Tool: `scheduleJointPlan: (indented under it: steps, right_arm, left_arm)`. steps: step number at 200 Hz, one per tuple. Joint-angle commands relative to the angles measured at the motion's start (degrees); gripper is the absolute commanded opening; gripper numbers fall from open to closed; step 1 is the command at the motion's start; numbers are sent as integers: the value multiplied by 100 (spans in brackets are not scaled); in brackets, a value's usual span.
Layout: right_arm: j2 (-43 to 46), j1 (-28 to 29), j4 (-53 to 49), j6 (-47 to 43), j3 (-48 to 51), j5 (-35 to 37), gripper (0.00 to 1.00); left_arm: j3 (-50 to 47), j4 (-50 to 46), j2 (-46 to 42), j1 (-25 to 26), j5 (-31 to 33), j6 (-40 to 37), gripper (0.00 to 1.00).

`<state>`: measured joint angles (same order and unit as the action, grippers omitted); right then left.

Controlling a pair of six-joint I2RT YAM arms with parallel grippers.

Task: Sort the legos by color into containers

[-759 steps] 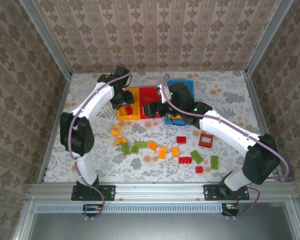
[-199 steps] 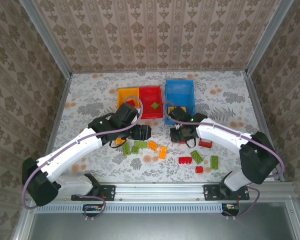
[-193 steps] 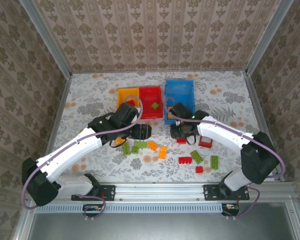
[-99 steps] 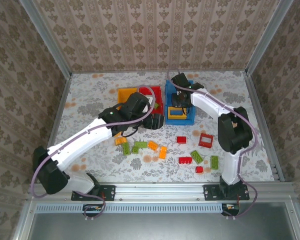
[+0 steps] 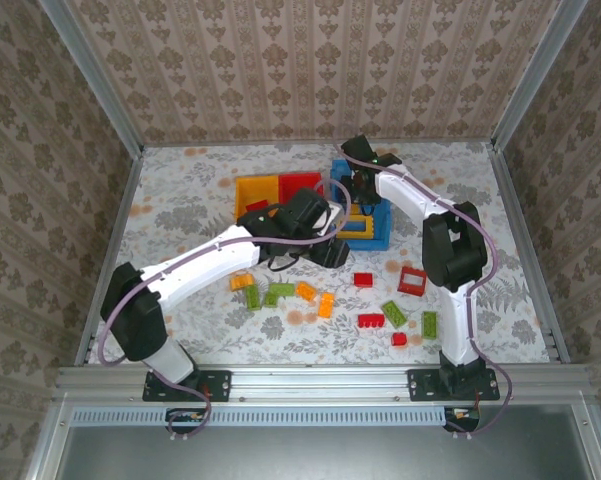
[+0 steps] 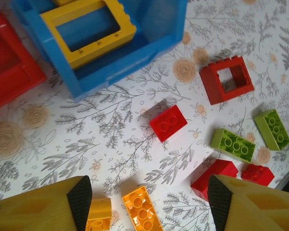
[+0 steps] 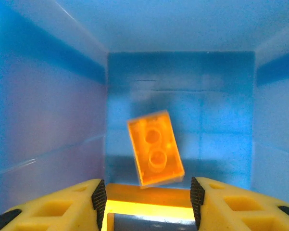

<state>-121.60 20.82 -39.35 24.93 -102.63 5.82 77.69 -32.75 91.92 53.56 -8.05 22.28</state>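
left fingers (image 6: 38,211): yellow, black pads
right fingers (image 7: 53,211): yellow, black pads
bin (image 7: 48,96): blue, walling in the right fingers
two-stud brick (image 7: 155,148): orange, ahead between the right fingers
frame brick (image 6: 86,29): yellow, far beyond the left fingers
small brick (image 6: 168,123): red, ahead between the left fingers
table cover (image 6: 110,144): white, grey fern sprigs, tan roses

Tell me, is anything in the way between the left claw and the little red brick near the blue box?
Nothing visible is. The left gripper hangs open, and the red brick lies alone on the bare table, apart from the blue bin and the orange brick nearer the gripper.
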Motion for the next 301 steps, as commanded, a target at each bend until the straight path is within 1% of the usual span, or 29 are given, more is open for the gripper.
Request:
scheduleJointPlan:
  steps: [1,19,35,47,60,89,113,135,152,180,219,237,271,301]
  right_arm:
    - [301,-16,-269,-167,-137,-13,54]
    - [638,-14,-266,-240,-59,52,53]
    - [1065,-27,-219,-275,169,173,52]
    - [1498,-95,-149,-239,541,279,52]
    - [2076,-250,19,-83,1216,293,52]
    - [3559,-825,182,400,2903,231,50]
    - [4792,-1408,-83,817,4068,148,49]
    - [5710,-1956,-547,1092,4767,99,49]
    - [6230,-2265,-866,1129,5055,29,48]
    - [6638,-2319,-1328,1195,5132,139,49]
    - [6899,-2346,-1640,1270,5084,44,48]
    - [6951,-2347,-1757,1261,5037,42,48]
    - [7012,-2336,-1798,1269,5027,-67,48]
    - [7043,-2321,-1741,1260,5068,-137,48]
  left_arm:
    - [308,69,207,96,-233,-317,64]
    - [483,51,444,166,-312,-403,61]
    - [678,58,687,229,-387,-471,61]
    - [868,67,904,300,-468,-540,59]
    - [1134,22,1211,398,-532,-643,56]
    - [1791,-44,1926,626,-682,-785,49]
    - [2501,-261,2608,776,-776,-729,45]
    - [3046,-382,3167,871,-788,-550,44]
    - [3310,-334,3486,876,-861,-196,41]
    - [3833,-431,4000,915,-938,170,37]
    - [4378,-548,4531,996,-938,542,37]
    - [4624,-729,4745,1040,-834,627,36]
    - [4846,-1049,4903,1086,-372,715,36]
    - [4911,-1176,4920,1131,-148,716,40]
